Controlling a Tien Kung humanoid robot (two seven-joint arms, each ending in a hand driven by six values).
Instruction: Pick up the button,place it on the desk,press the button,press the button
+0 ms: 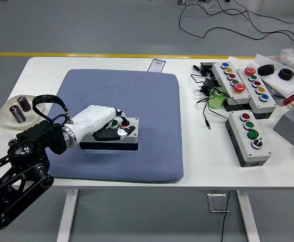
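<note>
The button box [117, 133] sits on the blue mat [152, 101], toward the mat's near-left part, its long axis running left to right. The left hand [102, 125] lies right over the box's left half, fingers curled down across the top with a fingertip at the red button [125, 124]; it looks like pressing rather than gripping. The box is directly under that hand, so only a downward push seems needed. No right hand is visible

Button box [117, 135] on mat [136, 106], left hand [102, 122] over it; dish [11, 114] left.
</note>
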